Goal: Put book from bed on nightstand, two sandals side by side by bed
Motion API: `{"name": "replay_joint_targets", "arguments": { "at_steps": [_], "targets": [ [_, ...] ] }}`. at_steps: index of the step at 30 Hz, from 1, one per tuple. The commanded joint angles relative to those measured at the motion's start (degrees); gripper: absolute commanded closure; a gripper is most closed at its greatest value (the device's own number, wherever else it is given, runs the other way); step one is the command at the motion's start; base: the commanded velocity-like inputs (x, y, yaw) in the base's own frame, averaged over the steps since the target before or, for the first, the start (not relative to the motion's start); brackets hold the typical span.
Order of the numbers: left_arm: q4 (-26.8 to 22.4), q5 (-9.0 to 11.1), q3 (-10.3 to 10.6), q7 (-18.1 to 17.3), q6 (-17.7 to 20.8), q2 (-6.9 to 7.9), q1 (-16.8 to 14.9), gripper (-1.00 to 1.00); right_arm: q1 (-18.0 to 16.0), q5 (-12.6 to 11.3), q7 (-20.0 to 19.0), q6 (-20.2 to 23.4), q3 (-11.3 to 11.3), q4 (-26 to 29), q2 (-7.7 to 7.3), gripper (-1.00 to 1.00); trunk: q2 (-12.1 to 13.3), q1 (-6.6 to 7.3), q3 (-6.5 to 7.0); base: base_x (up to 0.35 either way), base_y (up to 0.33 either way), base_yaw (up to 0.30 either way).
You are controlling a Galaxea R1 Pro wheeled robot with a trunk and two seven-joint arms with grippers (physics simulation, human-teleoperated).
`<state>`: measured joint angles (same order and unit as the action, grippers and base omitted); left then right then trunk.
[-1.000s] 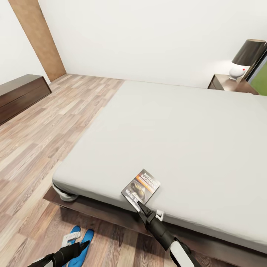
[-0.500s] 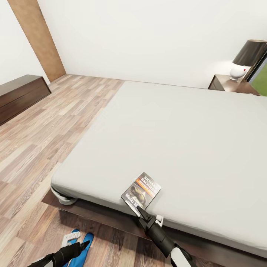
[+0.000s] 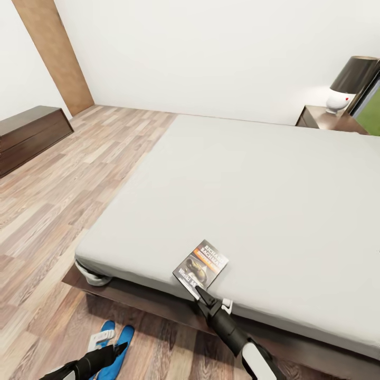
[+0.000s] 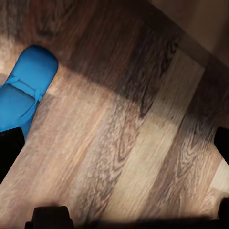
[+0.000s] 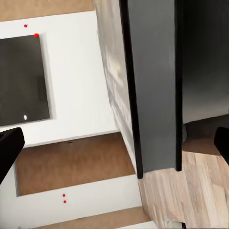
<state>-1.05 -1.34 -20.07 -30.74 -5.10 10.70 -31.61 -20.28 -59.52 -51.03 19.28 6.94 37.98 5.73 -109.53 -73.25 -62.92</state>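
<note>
Right now we see the book (image 3: 200, 266) lying flat on the bed (image 3: 274, 200), close to the near edge of the grey mattress, its dark cover with white lettering and an orange band facing up. Our right claw (image 3: 196, 292) reaches up from below that edge, and its dark fingertips stand wide open on either side of the book's near edge; from the head view we cannot tell whether the fingers are pinching the cover or only resting against it, but the right wrist view shows them doing neither.

Down on the wood-plank floor (image 3: 63, 211), just in front of the dark bed frame, the two sandals (image 3: 113, 345) lie close together, bright blue with straps. Our left claw (image 3: 119, 350) hovers low over them, and in the left wrist view its dark fingertips stand wide apart at the edges of the picture with nothing between them; one blue sandal (image 4: 26, 90) lies on the planks off to one side.

At the far corner of the bed stands a nightstand (image 3: 330, 119) carrying a lamp (image 3: 351, 82) with a dark shade and a white base. A long low dark bench (image 3: 31, 134) sits against the wall on the far left.
</note>
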Motion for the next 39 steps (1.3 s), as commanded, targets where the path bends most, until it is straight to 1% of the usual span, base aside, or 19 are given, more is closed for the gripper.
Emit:
{"name": "replay_joint_targets", "arguments": {
  "at_steps": [1, 39],
  "targets": [
    [0.08, -0.15, -0.13, -0.16, -0.26, 0.02, -0.03, -1.0, -0.02, -0.6, -0.05, 0.49, 0.09, -0.01, -0.02, -1.0, -0.02, 0.02, -0.03, -0.104, 0.0, 0.0],
    [0.08, -0.15, -0.14, -0.2, -0.26, 0.02, -0.03, -1.0, -0.02, -0.6, -0.12, 0.39, -0.17, 0.07, -0.02, -1.0, -0.02, 0.02, -0.03, -0.007, 0.0, 0.0]
  ]
}}
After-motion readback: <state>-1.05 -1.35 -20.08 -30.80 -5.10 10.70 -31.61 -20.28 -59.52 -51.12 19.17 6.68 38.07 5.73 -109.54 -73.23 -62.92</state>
